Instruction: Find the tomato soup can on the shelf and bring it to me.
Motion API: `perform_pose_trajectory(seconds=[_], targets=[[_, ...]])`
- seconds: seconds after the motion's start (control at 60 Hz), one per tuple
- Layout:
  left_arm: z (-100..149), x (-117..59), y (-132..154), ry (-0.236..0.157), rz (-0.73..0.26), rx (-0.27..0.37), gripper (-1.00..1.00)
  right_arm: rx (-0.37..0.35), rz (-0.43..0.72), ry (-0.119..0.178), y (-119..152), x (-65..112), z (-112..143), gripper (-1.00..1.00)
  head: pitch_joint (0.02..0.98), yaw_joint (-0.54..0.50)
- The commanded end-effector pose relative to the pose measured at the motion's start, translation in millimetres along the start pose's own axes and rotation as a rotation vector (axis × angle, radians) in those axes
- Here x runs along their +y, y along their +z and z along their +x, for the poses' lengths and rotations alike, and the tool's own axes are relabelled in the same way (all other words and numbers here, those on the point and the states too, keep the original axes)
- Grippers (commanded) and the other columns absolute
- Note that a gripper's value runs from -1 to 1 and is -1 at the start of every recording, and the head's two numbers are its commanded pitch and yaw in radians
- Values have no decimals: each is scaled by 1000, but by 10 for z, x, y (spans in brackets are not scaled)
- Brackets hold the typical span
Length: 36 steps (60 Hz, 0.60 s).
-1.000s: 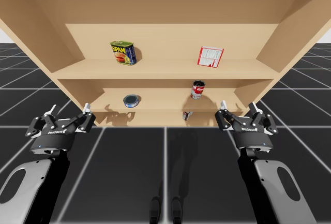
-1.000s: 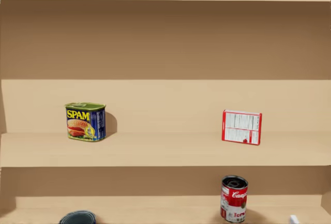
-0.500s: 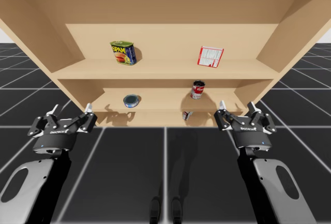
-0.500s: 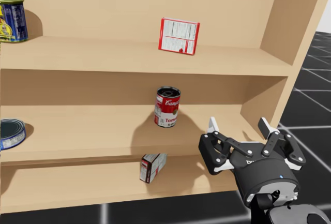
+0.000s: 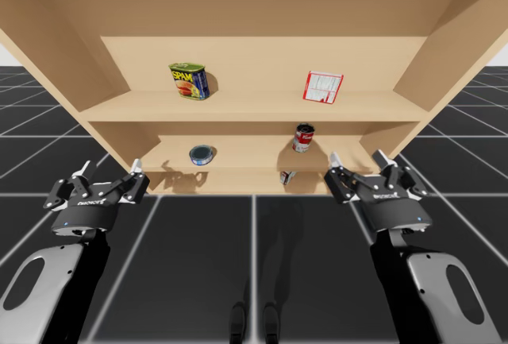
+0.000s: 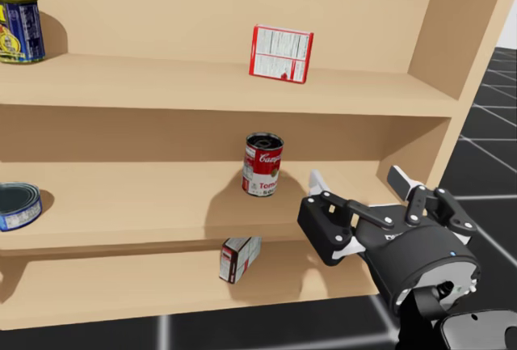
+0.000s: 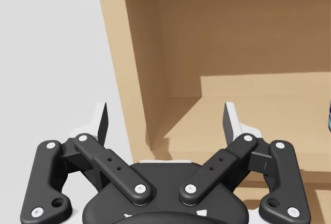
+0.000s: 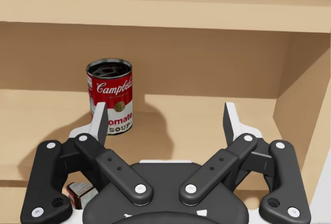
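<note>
Hovering before the middle shelf (image 8: 196,125), my right hand (image 8: 165,118) gapes wide and empty. The tomato soup can (image 8: 109,95) stands upright ahead at eleven o'clock. I judge this the approach: next, shift leftward, advance and straddle it.

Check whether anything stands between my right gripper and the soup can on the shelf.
Nothing visible does. The open right gripper faces the red and white can, which stands upright ahead, toward one finger, with bare shelf board between them. The small box lies one shelf lower.

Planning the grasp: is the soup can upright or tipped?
Upright: the soup can stands on its base on the middle shelf, rim up.
</note>
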Motion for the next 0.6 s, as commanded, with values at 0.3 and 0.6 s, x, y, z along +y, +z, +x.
perform_pose_trajectory(seconds=[0.3,0.6], targets=[[-10,-16,2,-7,-15,2,-1000,159,143,-12,-290,317,-3,-1000,489,-230],[-8,-17,2,-4,-13,4,-1000,199,121,6,-697,445,-94,-1000,485,-232]])
